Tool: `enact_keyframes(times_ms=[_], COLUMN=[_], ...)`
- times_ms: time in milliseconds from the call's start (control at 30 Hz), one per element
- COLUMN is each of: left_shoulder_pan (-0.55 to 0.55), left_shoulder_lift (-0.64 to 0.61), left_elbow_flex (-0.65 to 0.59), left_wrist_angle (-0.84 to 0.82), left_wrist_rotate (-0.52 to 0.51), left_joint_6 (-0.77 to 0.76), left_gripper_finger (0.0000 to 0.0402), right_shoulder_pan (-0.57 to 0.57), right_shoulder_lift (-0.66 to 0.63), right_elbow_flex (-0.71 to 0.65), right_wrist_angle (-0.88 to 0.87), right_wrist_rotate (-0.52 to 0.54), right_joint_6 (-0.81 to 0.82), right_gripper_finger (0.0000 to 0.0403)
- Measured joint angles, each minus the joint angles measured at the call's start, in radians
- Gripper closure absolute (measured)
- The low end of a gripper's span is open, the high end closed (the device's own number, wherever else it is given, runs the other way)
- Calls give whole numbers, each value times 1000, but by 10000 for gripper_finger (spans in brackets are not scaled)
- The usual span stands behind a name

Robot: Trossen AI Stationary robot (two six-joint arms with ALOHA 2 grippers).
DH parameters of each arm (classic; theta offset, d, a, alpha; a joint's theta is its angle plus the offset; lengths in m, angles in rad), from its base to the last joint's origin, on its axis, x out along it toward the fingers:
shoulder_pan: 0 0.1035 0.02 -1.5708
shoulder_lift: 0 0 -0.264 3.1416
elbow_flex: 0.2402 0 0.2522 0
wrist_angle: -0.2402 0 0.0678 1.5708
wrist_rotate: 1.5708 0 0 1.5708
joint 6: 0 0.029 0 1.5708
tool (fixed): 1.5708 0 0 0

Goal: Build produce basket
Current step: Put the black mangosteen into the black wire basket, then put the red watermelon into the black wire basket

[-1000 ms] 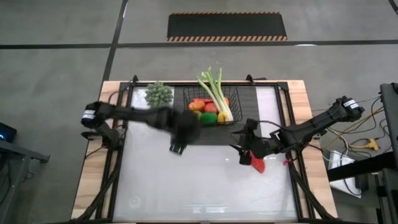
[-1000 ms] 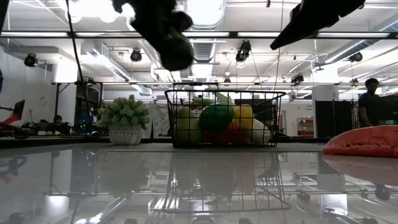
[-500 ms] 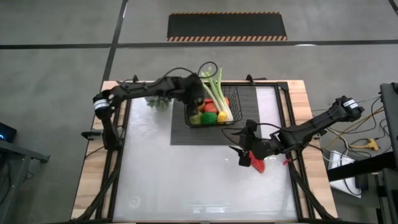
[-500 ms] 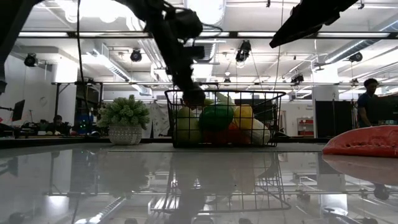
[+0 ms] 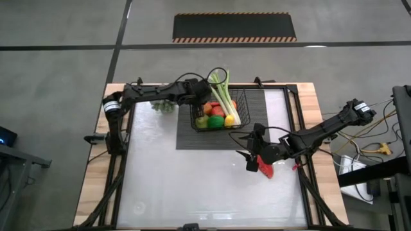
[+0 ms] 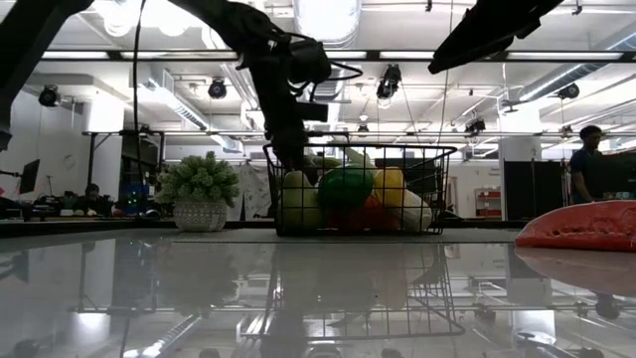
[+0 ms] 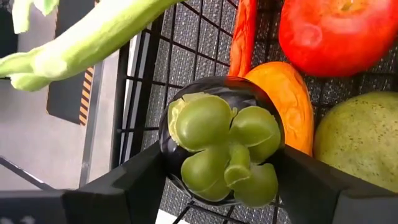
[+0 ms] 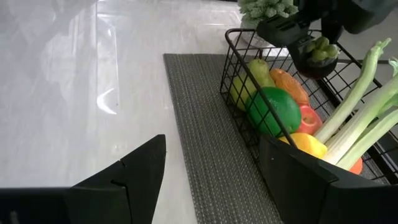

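Note:
The black wire basket (image 5: 218, 110) (image 6: 358, 189) stands on a dark ribbed mat (image 5: 192, 138). It holds apples, a lime, a lemon, an orange and a carrot. The celery (image 5: 225, 96) leans out over its far rim. My left gripper (image 5: 204, 97) (image 7: 224, 155) is over the basket's left end, shut on a dark round fruit (image 7: 224, 146) (image 8: 317, 53) with a green calyx. My right gripper (image 5: 252, 156) hangs open above the table, in front of the basket and to its right. The red watermelon slice (image 5: 266, 169) (image 6: 581, 227) lies flat on the table right beside it. My left gripper pinches the dark round fruit between its two fingers (image 7: 124, 180), one on each side of its body (image 7: 166, 140), calyx facing the wrist camera. The fingers come from above, pointing down. The fruit hangs at rim height over the carrot and orange in the basket's left end.
A potted green plant (image 5: 164, 97) (image 6: 199, 189) stands just left of the basket, under my left arm. The near half of the glossy white table (image 5: 205, 186) is free. People and room fittings show beyond the far edge in the low view.
My left gripper has carried the dark fruit from mid-table, in front of the basket, toward the far edge and down to the basket's left end, slowing there. My right arm and the watermelon slice have stayed put.

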Motion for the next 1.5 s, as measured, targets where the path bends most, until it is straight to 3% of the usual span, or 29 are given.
enact_keyframes(times_ms=[300, 633, 800, 933, 1200, 1500], left_shoulder_pan=[0, -8, -38, -97, -319, -508], left_shoulder_lift=[0, -15, -95, -183, -386, -577], left_elbow_flex=[0, 0, 1, -8, -201, -477], left_wrist_angle=[-4, -28, -82, -89, 183, 517], left_wrist_rotate=[-2, -3, -3, 9, 29, 28], left_joint_6=[1, 26, 18, -66, -82, -82], left_gripper_finger=[105, 95, 95, 95, 95, 95], right_shoulder_pan=[0, 0, 0, -3, -2, -2], right_shoulder_lift=[0, 0, -2, 1, 27, 112], right_elbow_flex=[0, 0, 0, 0, -2, -62], right_wrist_angle=[1, -1, -48, -178, -585, -657], right_wrist_rotate=[0, 0, -12, -125, -272, -465], right_joint_6=[0, 76, 273, 546, 1024, 1087], right_gripper_finger=[161, 161, 161, 161, 161, 161])
